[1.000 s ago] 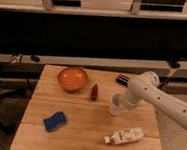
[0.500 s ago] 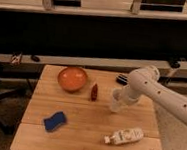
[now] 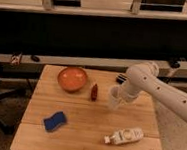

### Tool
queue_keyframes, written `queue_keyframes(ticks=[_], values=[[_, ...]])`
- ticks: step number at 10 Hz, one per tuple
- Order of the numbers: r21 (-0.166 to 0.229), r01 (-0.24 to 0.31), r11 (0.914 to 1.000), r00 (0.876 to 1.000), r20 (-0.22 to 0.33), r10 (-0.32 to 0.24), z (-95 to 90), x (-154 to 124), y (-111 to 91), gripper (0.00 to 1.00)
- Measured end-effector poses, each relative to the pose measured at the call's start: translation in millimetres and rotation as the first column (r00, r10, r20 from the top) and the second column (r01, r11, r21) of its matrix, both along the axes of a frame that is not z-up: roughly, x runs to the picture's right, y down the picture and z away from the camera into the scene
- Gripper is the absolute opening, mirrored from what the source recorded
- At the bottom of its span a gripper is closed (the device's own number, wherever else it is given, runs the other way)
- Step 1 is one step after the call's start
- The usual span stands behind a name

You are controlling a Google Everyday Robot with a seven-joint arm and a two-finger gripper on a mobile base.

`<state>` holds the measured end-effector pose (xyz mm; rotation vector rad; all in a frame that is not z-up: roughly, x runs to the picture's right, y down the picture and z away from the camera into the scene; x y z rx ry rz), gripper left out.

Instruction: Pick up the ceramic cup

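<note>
The claw (image 3: pixel 115 98) is clenched on the cup (image 3: pixel 113 102), which hangs just above the desk (image 3: pixel 81 133) right of the small red bottle (image 3: pixel 93 91); lift straight upward, slowly; keep it upright.

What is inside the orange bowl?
The orange bowl looks empty; only its orange inside shows. What lies under it on the wooden table is covered. The gripper is away to its right, shut on the ceramic cup.
</note>
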<state>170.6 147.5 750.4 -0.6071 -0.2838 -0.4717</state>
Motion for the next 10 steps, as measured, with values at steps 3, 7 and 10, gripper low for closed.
queue_keyframes(ticks=[3, 7, 10], values=[[0.000, 0.018, 0.9998, 1.000, 0.014, -0.018, -5.0, -5, -6, 0.00], [0.002, 0.041, 0.9992, 0.999, 0.031, -0.041, -10.5, -13, -13, 0.00], [0.003, 0.059, 0.9982, 0.997, 0.044, -0.059, -15.7, -18, -17, 0.00]])
